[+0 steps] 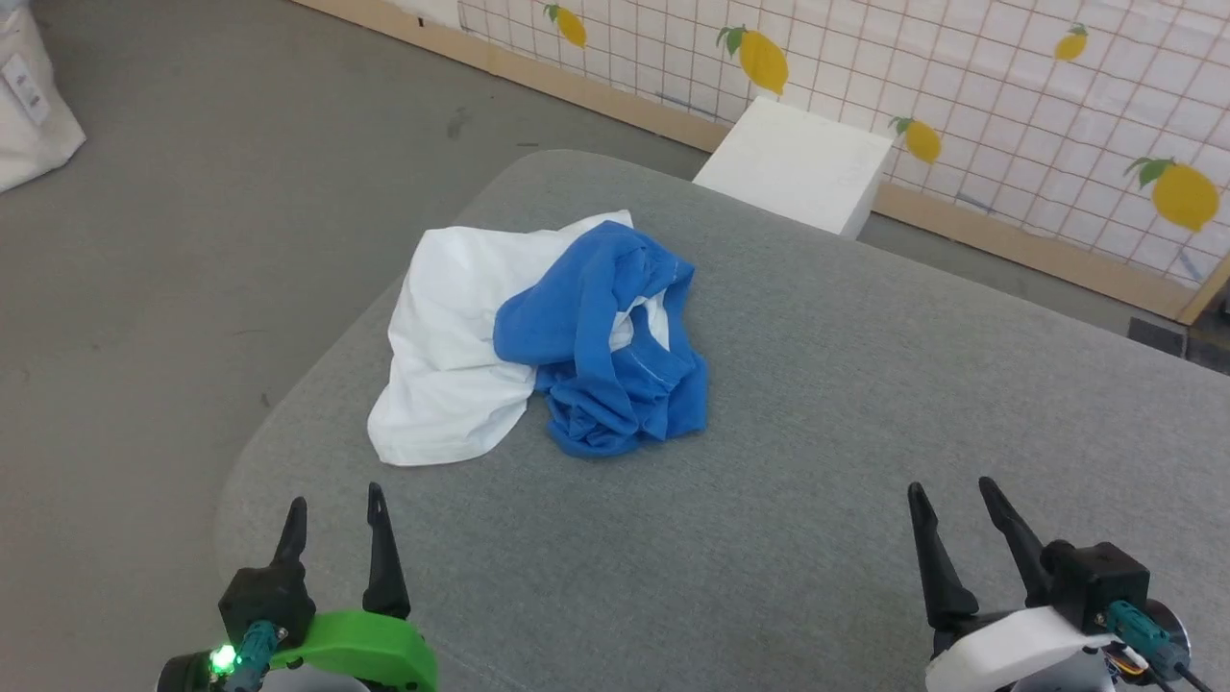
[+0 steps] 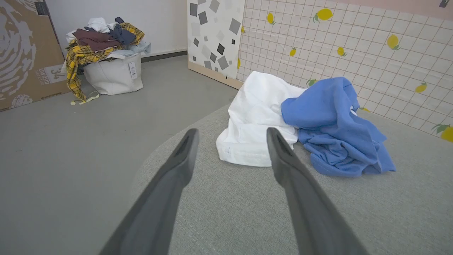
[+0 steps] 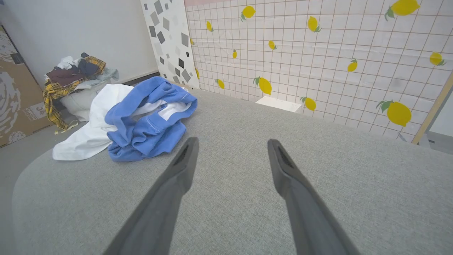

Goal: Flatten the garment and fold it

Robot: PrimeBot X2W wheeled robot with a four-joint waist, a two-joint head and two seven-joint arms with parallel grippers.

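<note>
Standing with its two dark fingers spread apart and nothing between them, the left pincer (image 1: 335,493) was positioned at the near left corner of the desk (image 1: 865,404), fingers pointing away from the robot. The right pincer (image 1: 951,482) was likewise wide open and empty, positioned at the near right side of the same grey fabric-covered surface, well apart from the left one. Neither pincer touched the garment (image 1: 538,336). The garment lay crumpled in a heap on the left half of the desk, ahead of the left pincer and nearer to it than to the right one. Its white body (image 1: 447,336) spread toward the desk's left edge, with a hemmed border turned toward the left pincer in the left wrist view. Its blue sleeves (image 1: 605,375) were bunched on the right side of the heap, partly lying over the white cloth, and a small patch of white showed through a gap in the blue folds. Beyond the far edge of the desk, a white block (image 1: 798,163) stood on the grey floor (image 1: 192,240) against a tiled wall panel (image 1: 1009,86) printed with lemons. Farther left, in the left wrist view, a pale basket (image 2: 113,76) heaped with mixed clothes stood on the floor beside a cardboard box (image 2: 21,53).
</note>
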